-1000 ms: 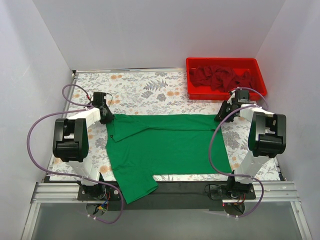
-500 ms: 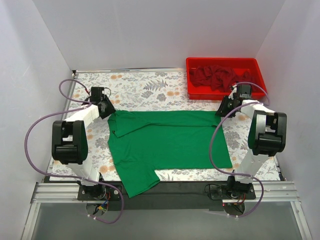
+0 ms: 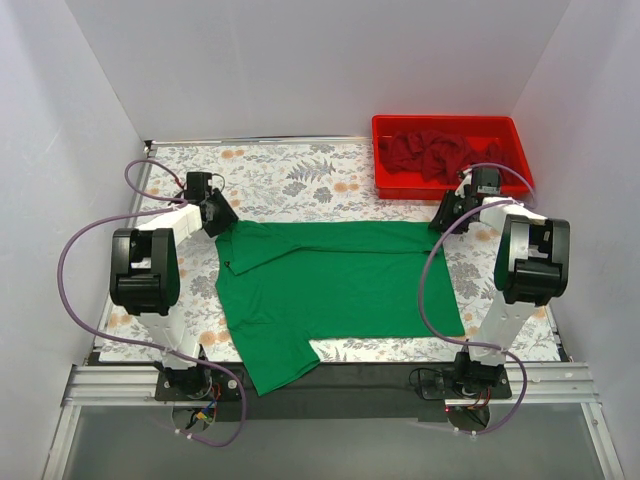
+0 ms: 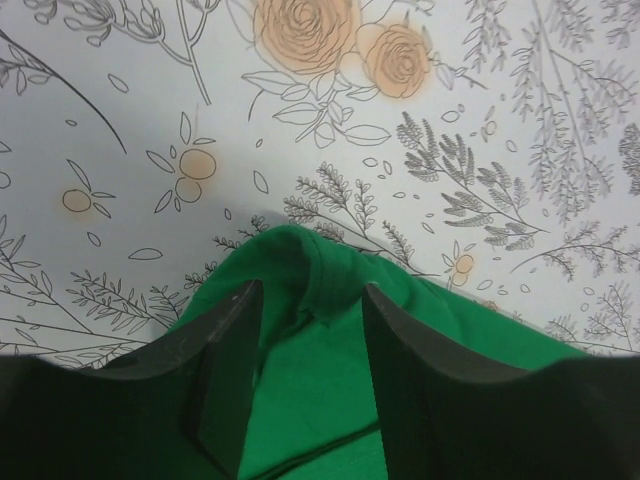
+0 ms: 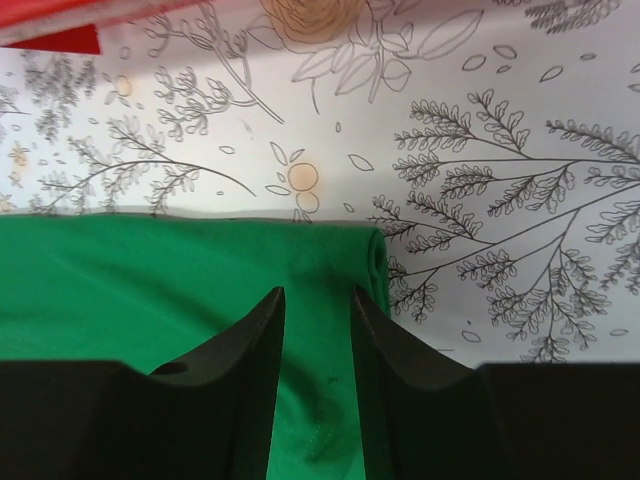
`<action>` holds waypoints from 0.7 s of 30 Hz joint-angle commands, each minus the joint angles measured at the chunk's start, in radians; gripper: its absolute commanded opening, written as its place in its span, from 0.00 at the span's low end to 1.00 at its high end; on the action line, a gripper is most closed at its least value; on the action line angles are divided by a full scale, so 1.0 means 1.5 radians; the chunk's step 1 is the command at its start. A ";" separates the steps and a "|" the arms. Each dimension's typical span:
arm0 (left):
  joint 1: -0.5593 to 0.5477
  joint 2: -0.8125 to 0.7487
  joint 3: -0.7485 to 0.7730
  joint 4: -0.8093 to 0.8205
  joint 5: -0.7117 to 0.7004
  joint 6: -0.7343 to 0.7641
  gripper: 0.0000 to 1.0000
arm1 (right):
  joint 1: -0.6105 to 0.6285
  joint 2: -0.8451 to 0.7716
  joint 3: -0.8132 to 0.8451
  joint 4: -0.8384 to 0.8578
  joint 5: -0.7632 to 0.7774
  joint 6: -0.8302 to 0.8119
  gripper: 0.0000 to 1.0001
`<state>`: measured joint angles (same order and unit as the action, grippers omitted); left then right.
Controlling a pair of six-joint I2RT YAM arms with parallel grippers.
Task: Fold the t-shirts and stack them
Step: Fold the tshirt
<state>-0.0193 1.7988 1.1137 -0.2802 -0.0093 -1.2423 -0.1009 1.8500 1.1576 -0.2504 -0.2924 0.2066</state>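
The green t-shirt (image 3: 330, 285) lies flat on the floral table (image 3: 300, 180), its long axis running left to right and one sleeve spilling over the near edge. Its far edge sits under both my hands. My left gripper (image 4: 310, 292) is over the far-left corner and my right gripper (image 5: 315, 295) over the far-right, both with fingers spread and pinching nothing. The dark red t-shirts (image 3: 440, 152) fill the red bin (image 3: 450, 120) just beyond my right hand.
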 commanded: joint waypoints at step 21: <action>0.034 0.033 -0.003 0.029 -0.077 0.088 0.00 | -0.028 0.071 0.020 0.014 0.031 -0.035 0.33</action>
<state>0.0143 1.8465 1.1118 -0.2535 -0.0677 -1.1473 -0.1242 1.9068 1.1778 -0.2092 -0.3241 0.2043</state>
